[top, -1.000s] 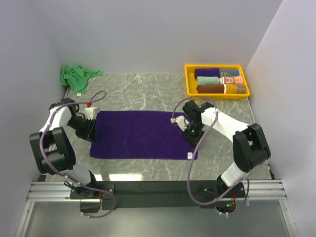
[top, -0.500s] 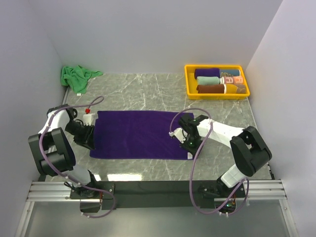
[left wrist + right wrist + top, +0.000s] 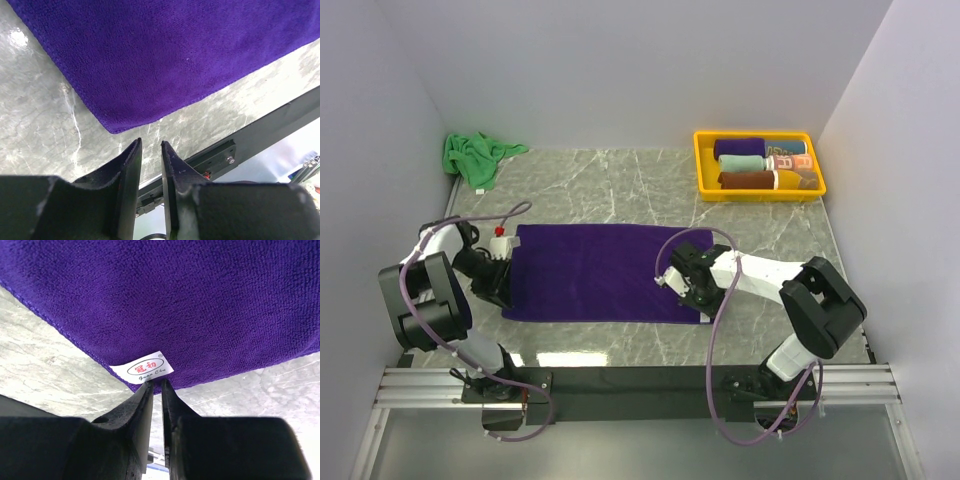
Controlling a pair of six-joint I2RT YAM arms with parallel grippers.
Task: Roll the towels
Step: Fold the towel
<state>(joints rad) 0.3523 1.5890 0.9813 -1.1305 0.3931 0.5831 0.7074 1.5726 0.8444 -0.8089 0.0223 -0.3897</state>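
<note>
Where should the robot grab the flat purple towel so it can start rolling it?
Probably its two near corners, coming in low from the near edge. The dark purple cloth towel lies flat on the grey marble table, so only its thin hem can be pinched. The left end effector and right end effector sit just off those corners.

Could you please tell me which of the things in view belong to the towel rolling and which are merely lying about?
Part of the job:
purple towel, spread flat mid-table
green towel, crumpled in the far left corner
left claw and right claw, at the purple towel's near corners

Lying about:
yellow tray, far right
rolled towels inside it, already rolled
</note>
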